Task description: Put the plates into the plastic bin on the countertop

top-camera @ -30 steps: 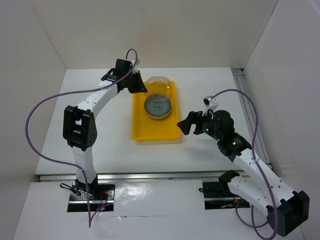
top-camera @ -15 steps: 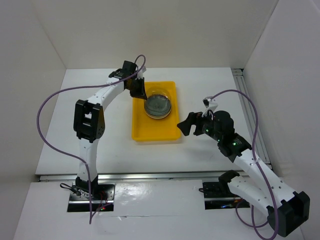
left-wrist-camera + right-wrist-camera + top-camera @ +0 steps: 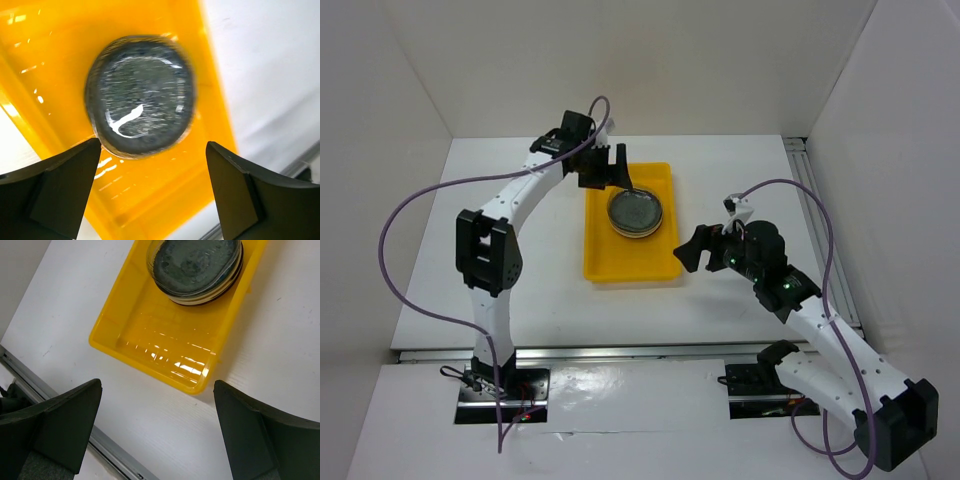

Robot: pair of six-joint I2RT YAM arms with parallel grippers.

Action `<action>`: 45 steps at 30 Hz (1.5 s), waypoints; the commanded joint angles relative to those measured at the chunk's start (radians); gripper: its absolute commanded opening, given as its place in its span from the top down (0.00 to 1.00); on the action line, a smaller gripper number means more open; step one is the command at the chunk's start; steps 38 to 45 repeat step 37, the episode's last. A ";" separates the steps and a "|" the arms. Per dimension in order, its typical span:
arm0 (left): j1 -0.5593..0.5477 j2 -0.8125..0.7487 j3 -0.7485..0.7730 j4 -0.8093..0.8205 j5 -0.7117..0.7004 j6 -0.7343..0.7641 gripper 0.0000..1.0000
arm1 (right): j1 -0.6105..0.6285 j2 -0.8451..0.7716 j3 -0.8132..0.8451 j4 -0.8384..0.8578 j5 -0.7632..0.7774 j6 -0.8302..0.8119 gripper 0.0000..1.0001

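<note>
The yellow plastic bin (image 3: 629, 262) lies on the white countertop (image 3: 520, 260). A stack of plates (image 3: 637, 210) rests in its far half, with a clear grey glass plate on top. My left gripper (image 3: 611, 168) hovers over the bin's far left corner, open and holding nothing. In the left wrist view that gripper (image 3: 154, 152) shows its jaws spread wide above the bin floor (image 3: 165, 190), with the top plate (image 3: 140, 95) just beyond them. My right gripper (image 3: 695, 248) stands open to the right of the bin. In its own view the right gripper (image 3: 157, 387) looks down on the countertop, the bin (image 3: 155, 340) and the plates (image 3: 197, 265).
White walls close in the countertop at the back and on both sides. A metal rail (image 3: 825, 215) runs along the right edge and another (image 3: 620, 352) along the front. The near half of the bin holds nothing.
The left gripper has opened and let go of the clear plate, which was tilted over the bin's far end and now lies flat on the stack. The right arm has not moved.
</note>
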State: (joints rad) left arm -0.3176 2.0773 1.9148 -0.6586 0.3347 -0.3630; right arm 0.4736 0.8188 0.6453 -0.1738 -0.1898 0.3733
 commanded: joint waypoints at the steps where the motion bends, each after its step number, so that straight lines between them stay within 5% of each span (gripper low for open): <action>1: -0.021 -0.178 0.017 0.033 0.036 -0.005 0.00 | 0.008 0.005 0.002 0.008 -0.003 -0.016 0.00; 7: -0.054 -0.328 -0.032 -0.021 -0.100 -0.036 0.00 | 0.008 0.005 0.011 -0.003 0.021 -0.007 0.00; 14: -0.161 -0.762 -0.427 -0.099 -0.576 -0.146 0.00 | 0.017 -0.038 0.190 -0.260 0.183 0.016 0.00; 23: -0.207 -1.331 -0.720 -0.212 -0.668 -0.172 0.00 | 0.026 -0.179 0.359 -0.473 0.308 -0.017 0.00; 31: -0.207 -1.497 -0.674 -0.366 -0.700 -0.205 0.00 | 0.026 -0.236 0.424 -0.579 0.380 -0.017 0.00; 45: -0.207 -1.508 -0.683 -0.394 -0.734 -0.205 0.00 | 0.026 -0.236 0.433 -0.570 0.392 -0.017 0.00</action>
